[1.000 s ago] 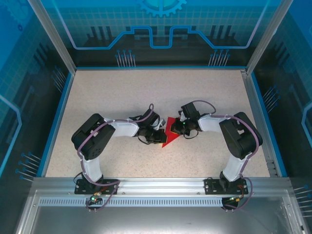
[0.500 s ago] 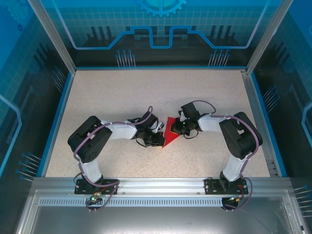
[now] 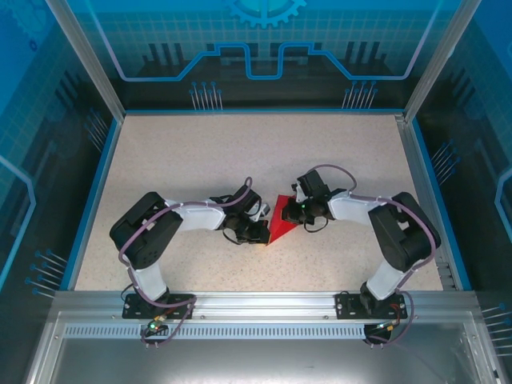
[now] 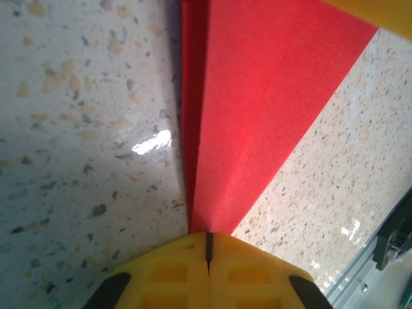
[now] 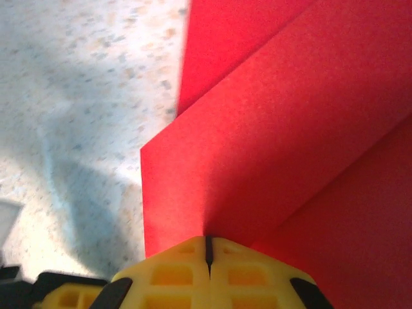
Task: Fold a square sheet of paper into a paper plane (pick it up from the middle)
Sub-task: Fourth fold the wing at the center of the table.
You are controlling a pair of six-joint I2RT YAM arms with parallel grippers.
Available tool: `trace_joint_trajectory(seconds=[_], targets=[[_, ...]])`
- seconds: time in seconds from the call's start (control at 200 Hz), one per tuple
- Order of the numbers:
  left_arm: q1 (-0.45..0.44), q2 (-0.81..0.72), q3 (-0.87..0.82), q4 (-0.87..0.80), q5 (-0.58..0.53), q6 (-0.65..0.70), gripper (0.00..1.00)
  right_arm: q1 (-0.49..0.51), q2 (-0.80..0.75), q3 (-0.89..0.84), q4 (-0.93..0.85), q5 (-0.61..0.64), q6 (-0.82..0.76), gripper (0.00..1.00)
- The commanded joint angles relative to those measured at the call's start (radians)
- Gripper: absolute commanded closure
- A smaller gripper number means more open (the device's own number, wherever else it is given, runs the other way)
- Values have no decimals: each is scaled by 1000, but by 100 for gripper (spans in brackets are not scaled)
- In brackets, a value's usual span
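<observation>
The square sheet of paper [image 3: 280, 226] is bright red and folded into a pointed wedge lying at the table's middle. My left gripper [image 3: 261, 232] is at its lower left tip. In the left wrist view the yellow jaws are closed, and the red paper [image 4: 257, 96] narrows to a point that runs into the left gripper [image 4: 208, 237]. My right gripper [image 3: 294, 214] is at the sheet's upper right edge. In the right wrist view a folded layer of the paper [image 5: 290, 129] passes into the closed right gripper [image 5: 207, 239].
The speckled tabletop [image 3: 184, 160] is ringed by blue rails, with an aluminium frame [image 3: 256, 308] along the near edge. The right gripper's yellow finger [image 4: 380, 13] shows at the top of the left wrist view, close over the paper.
My left gripper has closed the last bit at the paper's lower tip, and its arm has shifted slightly toward the near edge. The right arm's elbow has swung outward to the right. The paper has barely shifted.
</observation>
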Motion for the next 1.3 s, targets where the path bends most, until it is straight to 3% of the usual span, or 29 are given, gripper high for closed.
trace_joint_trajectory(seconds=[0.0,0.335,0.73,0.895,1.025,1.291], targets=[[-20,21,-34,-153,-23,4,100,39,-67,-6,-36,-17,-64,95],[-20,23,-32,-143,-23,-2,100,133,-21,-55,32,-13,11,96],[-20,24,-31,-137,-20,-4,100,149,29,-61,76,-66,23,96],[-20,27,-30,-139,-20,-4,100,152,57,-41,37,-26,23,96],[-19,26,-33,-149,-22,-1,100,122,78,-42,0,27,24,96],[-20,33,-42,-158,-18,3,100,12,99,-37,40,-4,-52,96]])
